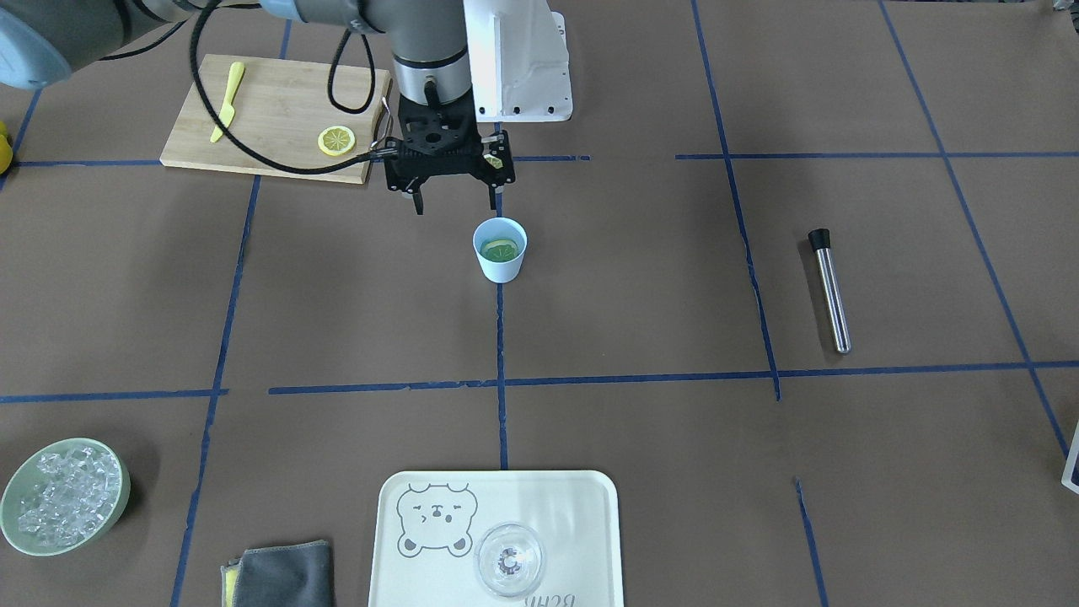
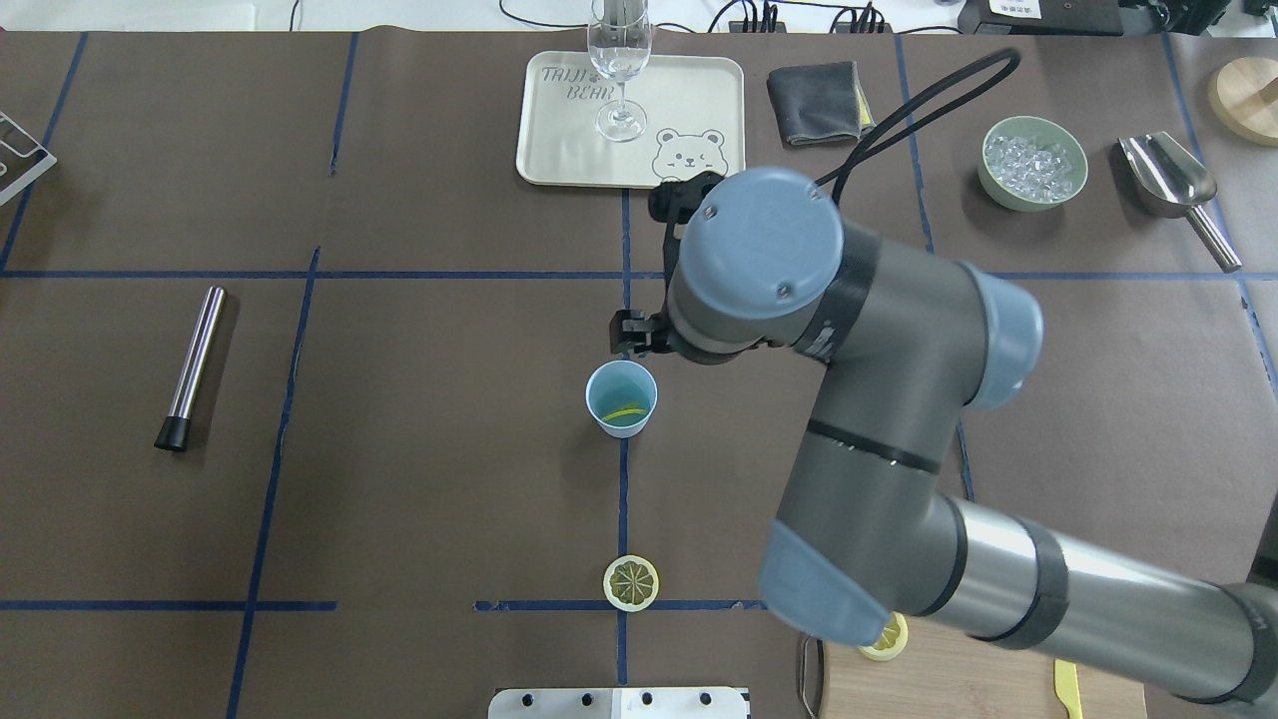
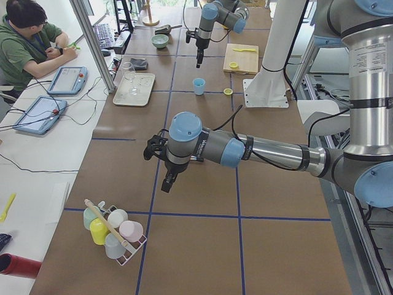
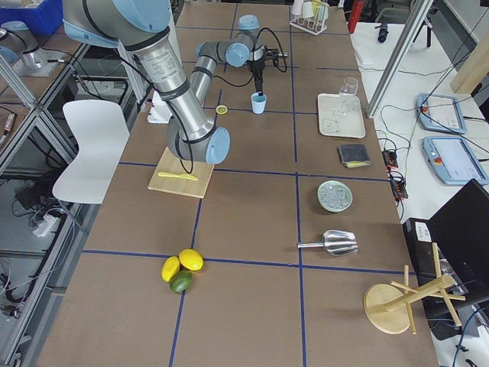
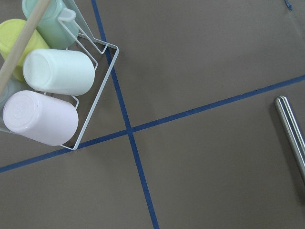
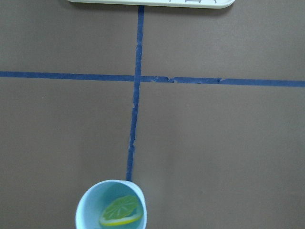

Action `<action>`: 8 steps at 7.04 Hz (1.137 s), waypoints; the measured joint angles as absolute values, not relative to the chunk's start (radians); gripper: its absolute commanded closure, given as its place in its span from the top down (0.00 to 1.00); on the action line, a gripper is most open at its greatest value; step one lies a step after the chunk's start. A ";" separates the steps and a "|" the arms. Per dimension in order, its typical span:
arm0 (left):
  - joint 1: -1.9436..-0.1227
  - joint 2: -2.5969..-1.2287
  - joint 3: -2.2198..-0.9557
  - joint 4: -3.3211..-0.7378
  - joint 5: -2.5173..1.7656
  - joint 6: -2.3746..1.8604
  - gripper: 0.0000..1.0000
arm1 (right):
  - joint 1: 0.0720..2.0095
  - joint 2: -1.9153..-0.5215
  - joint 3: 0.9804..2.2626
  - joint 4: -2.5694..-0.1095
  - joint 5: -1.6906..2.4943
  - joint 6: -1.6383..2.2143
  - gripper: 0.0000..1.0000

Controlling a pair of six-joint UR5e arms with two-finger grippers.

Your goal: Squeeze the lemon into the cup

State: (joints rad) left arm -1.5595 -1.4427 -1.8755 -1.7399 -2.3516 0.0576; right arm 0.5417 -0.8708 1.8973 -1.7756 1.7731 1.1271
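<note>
The pale-blue cup [image 1: 500,249] stands upright near the middle of the table, with a lemon slice [image 6: 121,211] lying inside it. It also shows in the overhead view [image 2: 621,398] and the right wrist view [image 6: 111,210]. My right gripper [image 1: 456,205] hangs open and empty, above the table and to the left of the cup in the front view. It touches nothing. My left gripper [image 3: 169,183] hovers far off near a rack of cups. It shows only in the exterior left view, so I cannot tell if it is open or shut.
A cutting board [image 1: 270,110] holds another lemon slice [image 1: 336,140] and a yellow knife [image 1: 228,101]. One more slice [image 2: 631,582] lies on the table. A steel muddler [image 1: 830,291], a tray [image 1: 582,523] with a glass [image 1: 509,560], an ice bowl [image 1: 63,496] and a cloth [image 1: 282,575] are around.
</note>
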 measured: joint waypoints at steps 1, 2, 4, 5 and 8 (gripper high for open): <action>-1.557 -1.456 -1.879 -1.740 -2.350 0.055 1.00 | 0.627 -0.915 1.910 -1.773 1.848 0.993 1.00; -1.556 -1.482 -1.883 -1.743 -2.353 0.052 1.00 | 0.727 -0.973 1.915 -1.770 1.931 0.839 1.00; -1.555 -1.532 -1.880 -1.826 -2.358 0.049 1.00 | 0.935 -1.106 1.917 -1.768 2.083 0.574 1.00; -1.555 -1.546 -1.863 -1.952 -2.369 0.048 1.00 | 1.033 -1.193 1.925 -1.767 2.139 0.480 1.00; -1.527 -1.556 -1.813 -2.189 -2.433 -0.047 1.00 | 1.268 -1.459 1.940 -1.768 2.181 0.087 1.00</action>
State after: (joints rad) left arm -1.5268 -1.5558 -1.8126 -2.1894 -2.4331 -0.0475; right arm 1.2676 -1.4587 1.9402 -1.7681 2.1815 0.0865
